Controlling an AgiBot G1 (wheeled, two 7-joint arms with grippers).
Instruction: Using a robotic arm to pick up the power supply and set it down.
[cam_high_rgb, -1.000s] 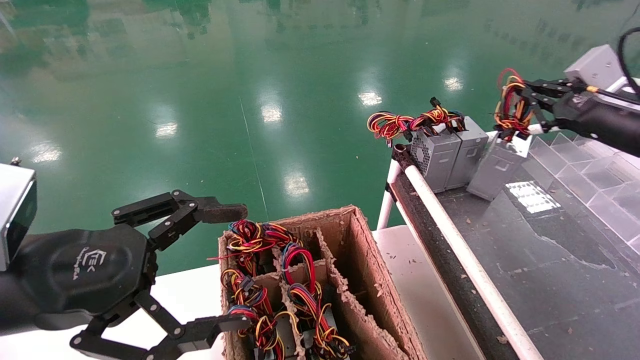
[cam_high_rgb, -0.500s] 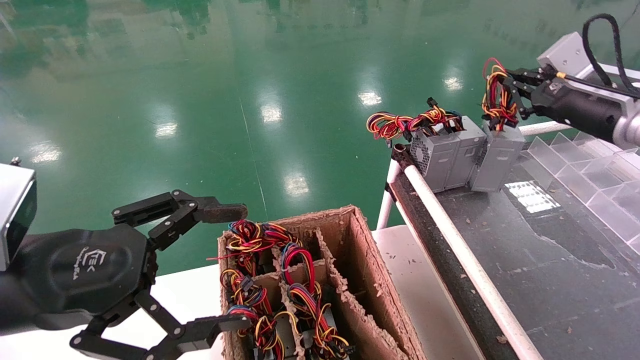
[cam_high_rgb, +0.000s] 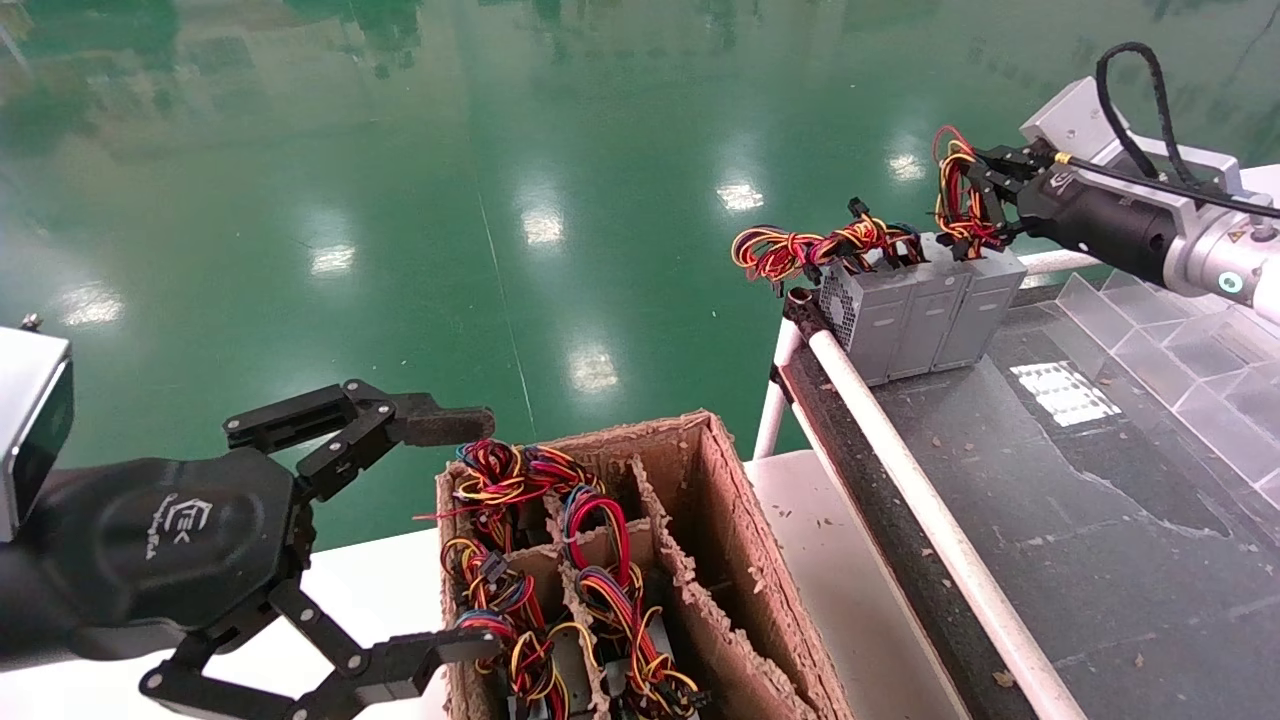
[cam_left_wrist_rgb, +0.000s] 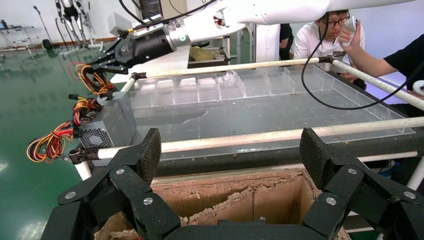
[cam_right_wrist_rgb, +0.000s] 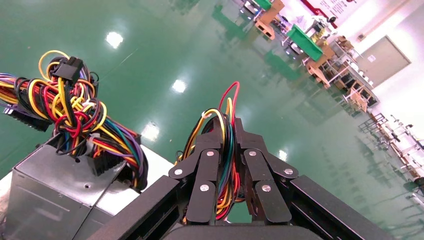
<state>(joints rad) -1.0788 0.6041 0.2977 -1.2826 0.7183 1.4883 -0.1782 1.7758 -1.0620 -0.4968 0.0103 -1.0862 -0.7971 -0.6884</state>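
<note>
Nearest to me, my left gripper (cam_high_rgb: 440, 530) hung idle above the near left corner of the white table (cam_high_rgb: 800, 530), its two black fingers spread wide on either side of the torn cardboard box (cam_high_rgb: 720, 560); the left wrist view showed the same wide gap with the box's open top between the fingertips. The box stood on the table near its far edge, split by ragged dividers, and the left compartments held bundles of red, yellow, blue and orange wires (cam_high_rgb: 590, 560), while the right compartment showed only bare cardboard. Beyond it ran the dark tray (cam_high_rgb: 1100, 520) with its white tube rail (cam_high_rgb: 900, 470), a row of clear plastic dividers (cam_high_rgb: 1180, 350) along its right side. At the tray's far left corner three grey boxes stood upright side by side, touching: a vented box (cam_high_rgb: 868, 318) on the outside by the rail, a plain one in the middle, and the power supply (cam_high_rgb: 988, 305) on the inner side, resting on the tray floor. My right gripper (cam_high_rgb: 975, 205) reached in from the right just above it, fingers pressed together on the power supply's wire loop (cam_right_wrist_rgb: 225, 165), which I saw pinched between the pads in the right wrist view.
</note>
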